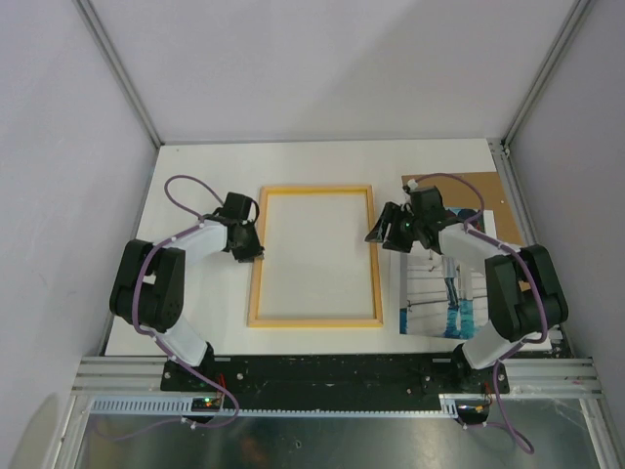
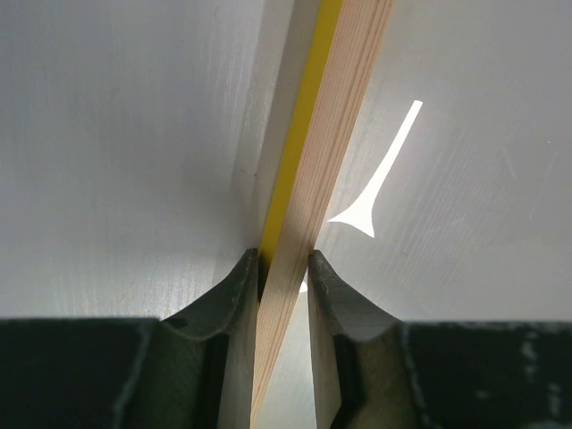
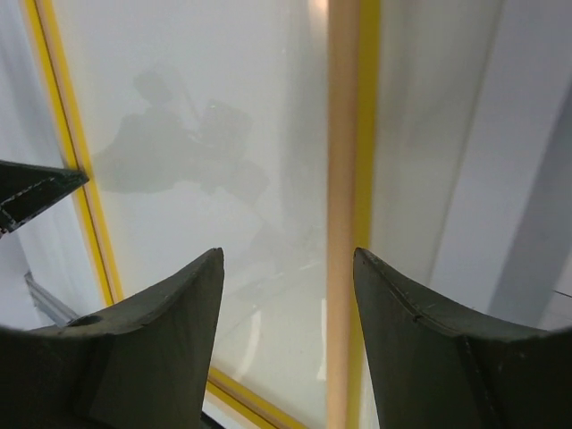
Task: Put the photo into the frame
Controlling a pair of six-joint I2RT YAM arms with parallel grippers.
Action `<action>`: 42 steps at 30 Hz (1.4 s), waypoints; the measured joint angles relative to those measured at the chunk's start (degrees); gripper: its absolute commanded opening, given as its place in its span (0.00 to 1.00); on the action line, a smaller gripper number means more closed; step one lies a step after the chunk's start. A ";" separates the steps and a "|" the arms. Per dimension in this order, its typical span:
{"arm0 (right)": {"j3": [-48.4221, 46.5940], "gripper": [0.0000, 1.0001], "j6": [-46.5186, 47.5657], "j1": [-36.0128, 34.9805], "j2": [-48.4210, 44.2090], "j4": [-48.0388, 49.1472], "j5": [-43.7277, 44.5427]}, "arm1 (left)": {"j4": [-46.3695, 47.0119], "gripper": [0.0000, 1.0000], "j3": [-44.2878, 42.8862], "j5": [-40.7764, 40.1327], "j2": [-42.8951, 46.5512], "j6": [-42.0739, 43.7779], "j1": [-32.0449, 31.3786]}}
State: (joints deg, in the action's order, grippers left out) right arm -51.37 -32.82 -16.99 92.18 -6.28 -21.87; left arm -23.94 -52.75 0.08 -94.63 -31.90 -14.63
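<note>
Top external view: the thin rectangular yellow-and-wood frame lies on the white desk, and the portrait photo with blue water lies apart at its right. Left wrist view: the left pincer pinches the frame's edge only by its tips, so it may slip. Right wrist view: the right pincer stands spread over the other side; closing off-centre could skew the frame.

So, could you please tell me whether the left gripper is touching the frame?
Touching. The left wrist view shows the left gripper shut on one rail of the frame, with a fingertip at each side.
</note>
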 measured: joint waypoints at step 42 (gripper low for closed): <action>0.07 0.33 -1.33 -17.81 -2.62 -13.84 26.62 | -4.13 0.47 -7.02 -0.68 6.47 0.90 0.02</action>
State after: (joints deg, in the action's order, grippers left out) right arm -51.31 -34.15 -34.81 89.56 -20.12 4.75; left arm -28.08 -59.77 -0.60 -88.16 -31.00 -14.61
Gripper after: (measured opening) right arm 0.335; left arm 0.469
